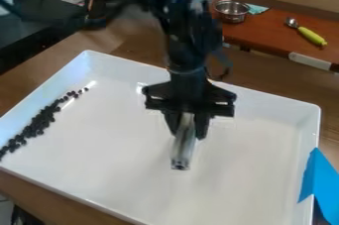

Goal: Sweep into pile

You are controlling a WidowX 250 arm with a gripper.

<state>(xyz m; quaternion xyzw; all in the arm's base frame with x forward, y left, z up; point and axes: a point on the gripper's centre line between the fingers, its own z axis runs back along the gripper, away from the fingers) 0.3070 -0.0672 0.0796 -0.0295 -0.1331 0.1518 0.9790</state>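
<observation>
Over the middle of the white tray (258, 115), my gripper (190, 126) hangs down, shut on a pale grey, tube-like tool (183, 148) between its two fingers. The tool slants downward, its dark-tipped end low over the tray; whether it touches the tray floor I cannot tell. Small dark beans or beads (41, 122) lie in a long slanting band along the tray's left wall, denser toward the lower left and thinner toward the upper end. A wide stretch of tray floor lies between them and the tool.
Blue tape or cloth (320, 182) hangs over the tray's right edge. Behind the tray, a metal bowl (232, 11) and a scoop with a yellow-green handle (311, 35) rest on a reddish-brown board (271, 33). The tray's raised walls surround the work area.
</observation>
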